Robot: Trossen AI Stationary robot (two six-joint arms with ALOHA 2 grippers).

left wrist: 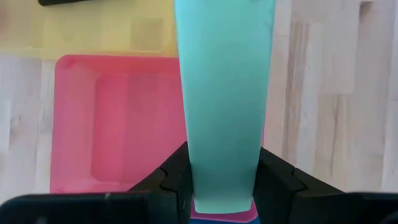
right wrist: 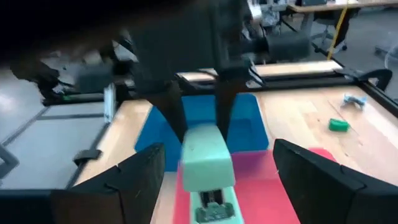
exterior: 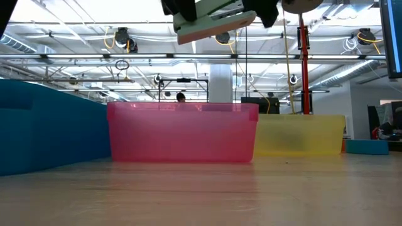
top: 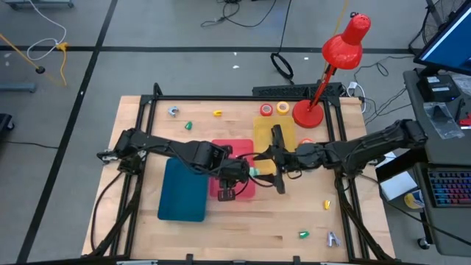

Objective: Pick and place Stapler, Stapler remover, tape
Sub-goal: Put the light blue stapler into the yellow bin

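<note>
A mint-green stapler (top: 259,171) hangs in the air over the right edge of the pink tray (top: 221,151); it also shows in the low view (exterior: 210,24). My left gripper (top: 239,173) is shut on it. My right gripper (right wrist: 214,186) is open, and its fingers stand wide on either side of the stapler's free end without touching it. An orange tape roll (top: 266,110) and a yellow tape roll (top: 282,109) lie flat on the table at the far side. Metal staple removers lie at the far left (top: 173,110) and the near right (top: 333,238). My left gripper pinches the stapler's two long sides (left wrist: 221,186) between its two fingers, at the end away from my right arm. The fingers come down from above onto the stapler. The stapler is lifted clear above the pink tray, nearly level.
A yellow tray (top: 274,132) stands to the right of the pink one and a blue tray (top: 184,190) to its left. The red lamp's base (top: 307,114) stands at the far right. Small green and yellow pieces lie about (top: 188,126), (top: 304,235), (top: 327,205).
</note>
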